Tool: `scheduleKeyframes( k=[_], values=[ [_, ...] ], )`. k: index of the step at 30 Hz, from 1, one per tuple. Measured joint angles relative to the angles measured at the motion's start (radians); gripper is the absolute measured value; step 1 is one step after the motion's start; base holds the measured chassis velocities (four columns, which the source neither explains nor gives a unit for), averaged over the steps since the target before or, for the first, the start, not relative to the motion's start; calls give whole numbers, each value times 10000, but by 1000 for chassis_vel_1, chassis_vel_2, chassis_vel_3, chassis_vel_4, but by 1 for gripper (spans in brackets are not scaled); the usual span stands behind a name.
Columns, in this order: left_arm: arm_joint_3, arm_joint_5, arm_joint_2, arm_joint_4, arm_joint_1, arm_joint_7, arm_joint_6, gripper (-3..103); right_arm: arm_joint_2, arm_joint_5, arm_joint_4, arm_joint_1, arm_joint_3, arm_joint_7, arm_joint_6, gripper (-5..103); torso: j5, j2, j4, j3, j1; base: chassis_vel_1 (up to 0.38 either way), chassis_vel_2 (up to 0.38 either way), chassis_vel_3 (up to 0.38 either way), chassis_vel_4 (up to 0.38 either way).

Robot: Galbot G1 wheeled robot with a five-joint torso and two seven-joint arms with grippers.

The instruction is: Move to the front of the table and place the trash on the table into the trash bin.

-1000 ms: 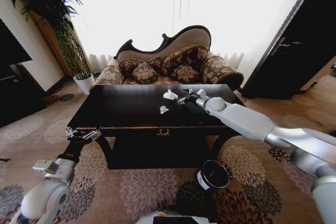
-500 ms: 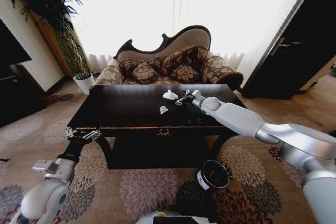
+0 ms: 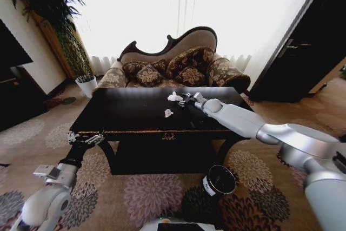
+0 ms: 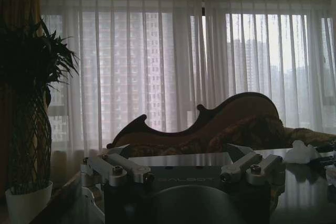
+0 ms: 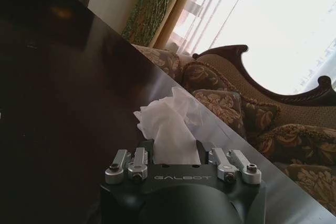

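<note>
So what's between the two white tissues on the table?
Just bare dark table. In the head view, the far tissue sits by the right gripper and the near tissue lies apart.

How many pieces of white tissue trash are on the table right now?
2. One crumpled tissue lies near the table's far edge, just ahead of the right claw; a smaller scrap sits nearer the front. The arm might hide more.

Two tissues (image 3: 174, 97) on the table (image 3: 135, 113); trash bin (image 3: 220, 180) before it, right.

Two crumpled white tissues (image 3: 174, 97) on the dark table (image 3: 130, 114); black bin (image 3: 219, 181) below.
</note>
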Motion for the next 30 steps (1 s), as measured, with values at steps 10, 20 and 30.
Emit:
scheduleKeyframes(
  k=[10,20,30],
  values=[
    [0,0,0,0,0,0,0,100,-171,18,279,-135,118,98,0,12,0,0,-2,0,1,0,0,0,0],
    [0,0,0,0,0,0,0,100,-553,278,1065,-328,411,286,-173,0,0,0,-2,0,1,0,0,0,0],
    [0,0,0,0,0,0,0,100,-1248,551,2467,-1315,1532,828,-540,0,0,-1,0,-2,0,0,0,0,0]
  ],
)
